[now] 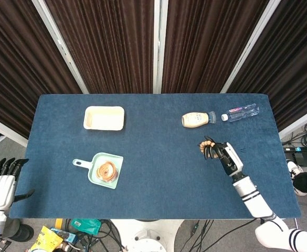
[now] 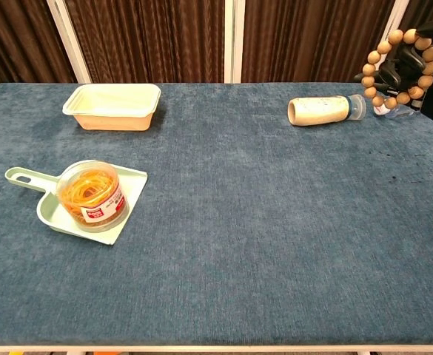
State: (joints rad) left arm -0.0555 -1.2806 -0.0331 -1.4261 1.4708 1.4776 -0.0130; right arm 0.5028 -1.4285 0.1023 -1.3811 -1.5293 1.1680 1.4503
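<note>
My right hand [image 1: 222, 155] grips a wooden bead bracelet [image 2: 398, 68], fingers curled through the loop; the chest view shows the ring of beads hanging off the dark fingers [image 2: 403, 65], lifted clear of the blue table [image 1: 158, 173]. Taking the cream bottle [image 1: 195, 119] as landmark: it lies on its side, cap toward the table's right edge, and the bracelet hangs in my hand on the near side of it, a little to its right, apart from it. A clear water bottle [image 1: 240, 112] lies just beyond the cream bottle's cap end, also on its side, close to it but whether touching I can't tell. My left hand [image 1: 2, 185] is well away from the cream bottle, off the table's near left corner, holding nothing, fingers straight and slightly apart. Far left of the cream bottle, roughly level with it, sits a cream-coloured tray [image 1: 104, 117]. Nearer to me than that tray, a mint dustpan [image 2: 49, 210] lies flat with its handle pointing left, and a clear tub of rubber bands [image 2: 90, 194] stands upright in its pan.
</note>
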